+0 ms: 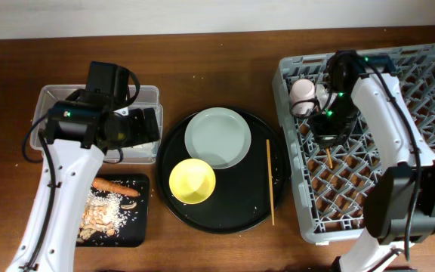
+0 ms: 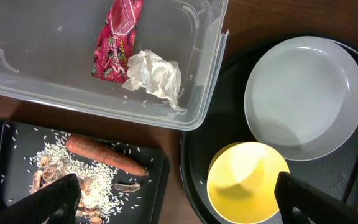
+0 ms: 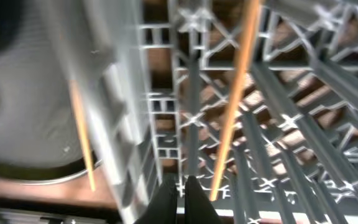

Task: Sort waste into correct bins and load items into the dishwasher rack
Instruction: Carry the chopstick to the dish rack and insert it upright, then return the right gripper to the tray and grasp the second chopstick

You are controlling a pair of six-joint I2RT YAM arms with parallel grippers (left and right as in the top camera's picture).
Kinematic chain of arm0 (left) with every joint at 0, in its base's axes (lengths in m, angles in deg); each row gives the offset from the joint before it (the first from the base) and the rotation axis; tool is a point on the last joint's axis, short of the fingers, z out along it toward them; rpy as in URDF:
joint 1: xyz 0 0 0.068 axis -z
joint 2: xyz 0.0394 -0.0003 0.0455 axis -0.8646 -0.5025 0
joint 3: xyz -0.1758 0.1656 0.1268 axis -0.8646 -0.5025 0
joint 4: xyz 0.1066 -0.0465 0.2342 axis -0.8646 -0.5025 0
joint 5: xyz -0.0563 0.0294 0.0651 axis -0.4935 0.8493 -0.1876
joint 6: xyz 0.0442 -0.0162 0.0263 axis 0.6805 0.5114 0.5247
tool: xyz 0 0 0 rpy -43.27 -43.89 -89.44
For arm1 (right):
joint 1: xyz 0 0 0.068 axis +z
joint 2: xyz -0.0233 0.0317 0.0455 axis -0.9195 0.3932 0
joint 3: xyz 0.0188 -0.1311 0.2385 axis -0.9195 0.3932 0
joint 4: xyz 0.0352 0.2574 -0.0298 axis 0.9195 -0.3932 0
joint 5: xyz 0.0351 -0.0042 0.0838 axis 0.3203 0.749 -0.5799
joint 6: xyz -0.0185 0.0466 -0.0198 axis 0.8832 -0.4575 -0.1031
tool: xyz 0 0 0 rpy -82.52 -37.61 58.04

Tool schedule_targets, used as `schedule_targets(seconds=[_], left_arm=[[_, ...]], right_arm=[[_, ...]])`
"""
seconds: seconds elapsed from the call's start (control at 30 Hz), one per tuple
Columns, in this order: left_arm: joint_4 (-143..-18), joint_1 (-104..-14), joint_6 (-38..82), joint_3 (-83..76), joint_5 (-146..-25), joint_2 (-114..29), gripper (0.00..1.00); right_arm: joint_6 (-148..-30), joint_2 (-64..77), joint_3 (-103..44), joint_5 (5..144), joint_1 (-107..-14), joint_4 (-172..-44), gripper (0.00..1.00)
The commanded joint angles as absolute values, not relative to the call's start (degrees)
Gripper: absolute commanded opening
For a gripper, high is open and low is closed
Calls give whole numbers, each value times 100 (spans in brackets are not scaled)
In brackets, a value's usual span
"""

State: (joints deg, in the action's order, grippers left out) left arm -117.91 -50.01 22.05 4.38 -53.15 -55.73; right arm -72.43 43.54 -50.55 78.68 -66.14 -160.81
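Observation:
In the clear tub [image 2: 194,93] lie the red wrapper [image 2: 118,40] and the white tissue [image 2: 156,74]. The black tray [image 1: 136,227] holds the carrot stick [image 2: 104,155] and crumbly scraps [image 1: 104,211]. My left gripper [image 2: 182,202] hangs open above the right part of the clear tub, holding nothing. The grey plate [image 1: 217,137] sits beside the bowl. My right gripper [image 3: 182,199] is shut and empty over the dishwasher rack [image 1: 429,113]. One chopstick [image 3: 232,106] lies in the rack just right of its fingertips. The pink cup [image 1: 303,97] stands in the rack's far left corner.
A large round black tray [image 1: 259,211] carries the plate, the bowl and a second chopstick [image 1: 269,181] along its right side. Brown tabletop shows between the tub, the round tray and the rack. The rack's near wall [image 3: 123,112] rises left of my right fingers.

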Motion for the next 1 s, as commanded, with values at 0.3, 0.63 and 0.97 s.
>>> schedule_targets(seconds=[0.3, 0.63, 0.97], left_arm=[[-11797, -5027, 2168, 410, -5271, -5516, 99], [-11797, -5027, 2168, 410, -5274, -5516, 99], [-11797, -5027, 2168, 410, -5274, -5516, 99]], right_arm=[[-7619, 4419, -4056, 8495, -6660, -15469, 41], [-7702, 4419, -4045, 8497, -6660, -15497, 8], [-7700, 4417, -4834, 8495, -6660, -16317, 4]])
